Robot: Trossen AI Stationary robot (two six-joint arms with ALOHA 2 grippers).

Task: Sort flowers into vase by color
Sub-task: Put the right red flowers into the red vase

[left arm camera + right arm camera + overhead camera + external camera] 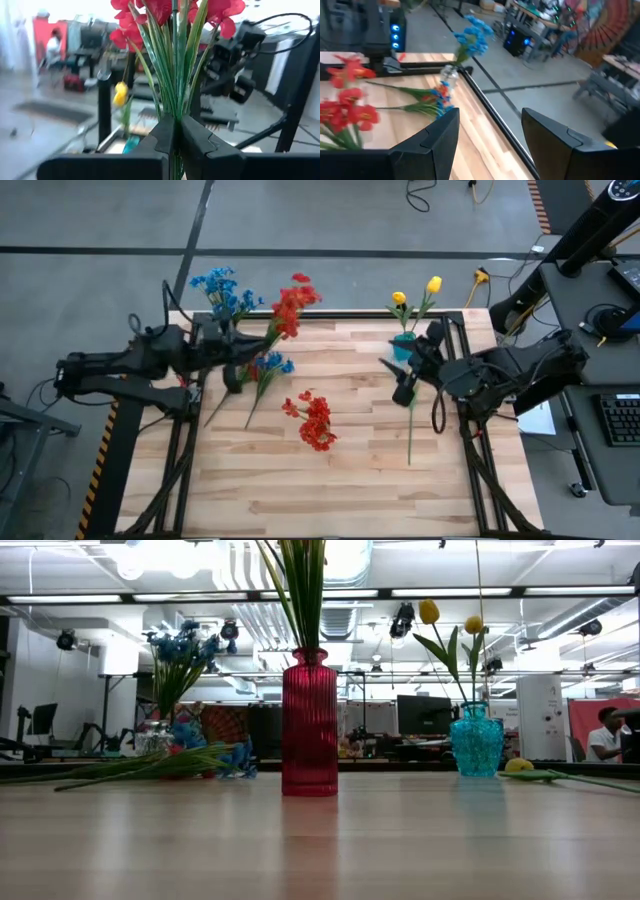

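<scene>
My left gripper [238,366] is shut on a red flower [290,306] at the table's far left; its blooms [150,12] rise above the fingers. In the low view, green stems [305,600] stand in a red vase [309,725]. Blue flowers [224,292] stand in a clear vase [448,76]. Yellow flowers [416,292] stand in a teal vase [476,740]. A blue flower [268,367], a red flower [316,422] and a yellow flower [518,766] lie on the table. My right gripper [401,376] hangs open beside the teal vase, touching nothing. My left gripper pinches the red flower's bunch of green stems [175,107] between its two fingers, a little below the blooms. The fingers come level from the table's left and lie across the stems. The stems stand upright. They are high above the table, not in the red vase.
The lying flowers' long stems [228,402] stretch over the table's left part, and one stem [410,430] runs toward the near edge on the right. The wooden top [330,490] near the front edge is bare. People and desks show in the room beyond.
</scene>
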